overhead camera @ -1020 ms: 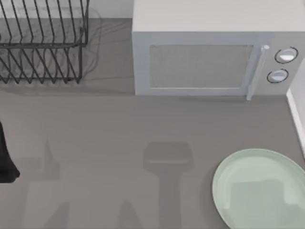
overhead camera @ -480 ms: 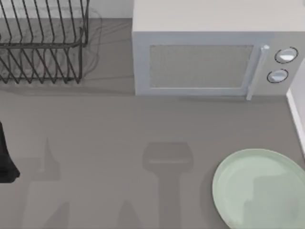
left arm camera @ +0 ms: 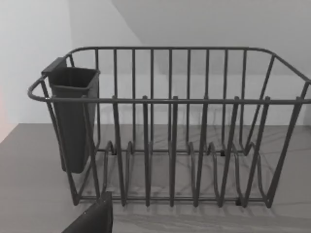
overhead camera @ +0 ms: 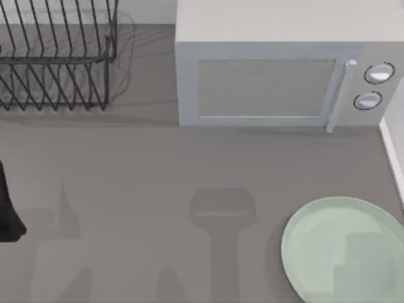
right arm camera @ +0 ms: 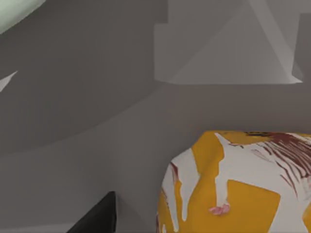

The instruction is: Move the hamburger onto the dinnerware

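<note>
Close by the right claw (right arm camera: 97,218), just beside its dark tip, sits the small lumpy hamburger (right arm camera: 238,187), cream-white w/ orange-yellow patches and some dark red streaks. It is near the wrist cam, but I can't tell whether it's lying on the grey tabletop (overhead camera: 158,170), as its underside isn't visible. The claw isn't pinching it yet, as a gap is visible.

Farther from that claw, across bare table, an edge of the large round pale mint-green plate (right arm camera: 12,9) peeks in. So the burger is near the dinnerware but, by my read, not yet on it. From above, a blocky shadow lies on the plate (overhead camera: 303,233), which fits w/ an arm hanging over that corner. The plate's on the right arm's side, which is likely why that arm does the job.

Left claw (left arm camera: 95,218) is parked at the table's left edge, facing the black wire dish rack (left arm camera: 170,145) and its dark cutlery cup (left arm camera: 73,116). Its state: can't tell. It's out of the way there, presumably on purpose.

Next, approx.: get the fingers round the burger, close and lift gently, since a lumpy burger may roll.
</note>
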`<state>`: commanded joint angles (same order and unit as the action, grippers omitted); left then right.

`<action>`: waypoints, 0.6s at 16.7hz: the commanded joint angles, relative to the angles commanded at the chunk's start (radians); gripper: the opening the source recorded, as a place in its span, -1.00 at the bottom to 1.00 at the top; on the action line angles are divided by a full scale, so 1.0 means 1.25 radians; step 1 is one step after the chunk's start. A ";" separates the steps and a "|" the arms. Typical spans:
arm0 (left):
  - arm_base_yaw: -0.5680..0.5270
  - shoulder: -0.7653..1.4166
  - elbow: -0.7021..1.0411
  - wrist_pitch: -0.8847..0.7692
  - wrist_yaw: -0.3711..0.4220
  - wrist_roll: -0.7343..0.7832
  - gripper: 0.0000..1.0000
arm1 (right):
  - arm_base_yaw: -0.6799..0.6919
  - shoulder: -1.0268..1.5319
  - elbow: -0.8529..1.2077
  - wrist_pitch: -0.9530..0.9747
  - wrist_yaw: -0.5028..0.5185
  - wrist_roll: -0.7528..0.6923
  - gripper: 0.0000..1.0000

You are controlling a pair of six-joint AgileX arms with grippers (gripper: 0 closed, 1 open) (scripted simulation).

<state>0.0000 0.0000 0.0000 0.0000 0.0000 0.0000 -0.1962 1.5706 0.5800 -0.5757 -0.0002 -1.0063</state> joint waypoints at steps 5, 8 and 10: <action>0.000 0.000 0.000 0.000 0.000 0.000 1.00 | 0.000 0.000 0.000 0.000 0.000 0.000 0.40; 0.000 0.000 0.000 0.000 0.000 0.000 1.00 | 0.000 0.000 0.000 0.000 0.000 0.000 -0.06; 0.000 0.000 0.000 0.000 0.000 0.000 1.00 | 0.000 0.000 0.000 0.000 0.000 0.000 -0.36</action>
<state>0.0000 0.0000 0.0000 0.0000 0.0000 0.0000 -0.1962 1.5706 0.5800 -0.5757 -0.0002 -1.0063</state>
